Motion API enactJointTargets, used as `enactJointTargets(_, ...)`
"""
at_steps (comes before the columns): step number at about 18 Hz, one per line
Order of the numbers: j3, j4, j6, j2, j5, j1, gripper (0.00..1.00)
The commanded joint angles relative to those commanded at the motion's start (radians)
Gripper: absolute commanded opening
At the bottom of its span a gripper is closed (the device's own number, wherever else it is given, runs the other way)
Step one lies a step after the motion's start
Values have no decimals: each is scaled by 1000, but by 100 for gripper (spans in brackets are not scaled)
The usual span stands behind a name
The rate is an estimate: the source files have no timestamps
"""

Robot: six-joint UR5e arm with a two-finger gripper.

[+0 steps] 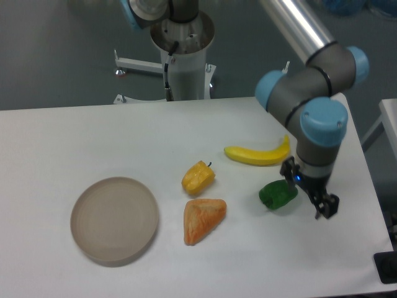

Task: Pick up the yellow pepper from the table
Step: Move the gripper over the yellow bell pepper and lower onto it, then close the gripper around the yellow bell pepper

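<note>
Jaws of my black two-finger gripper (312,192) hang just right of a green pepper (277,194), their spread unclear; the small lumpy yellow pepper (198,177) rests mid-white table (74,143), well apart

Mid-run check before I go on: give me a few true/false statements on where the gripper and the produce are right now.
1. The gripper is shut on the yellow pepper. False: the pepper lies free on the table, well to the image left of the gripper.
2. The gripper is just to the image right of the green pepper. True.
3. The banana lies on the round plate. False: the banana is on the bare table, far from the plate, which holds nothing.
4. The orange wedge sits just in front of the yellow pepper, on the camera's side. True.
5. The yellow pepper is the item nearest the gripper. False: the green pepper is nearest.
</note>
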State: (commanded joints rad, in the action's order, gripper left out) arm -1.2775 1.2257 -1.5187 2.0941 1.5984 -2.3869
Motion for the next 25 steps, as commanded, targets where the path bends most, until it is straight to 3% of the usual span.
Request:
enactJointTargets(4,-133,-11,81,-81,-14,20,100)
enactJointTargets(7,-207,-20,167,-123,-8,84,100)
enactJointTargets(10,-229,-31,256,-129,2,153,100)
enactJointTargets(19,-295,-48,385,-126,0,253,100)
enactJointTargets(22,-339,-83,393,-126,0,256,100)
enactJointTargets(25,-381,-156,396,-121,2,256,100)
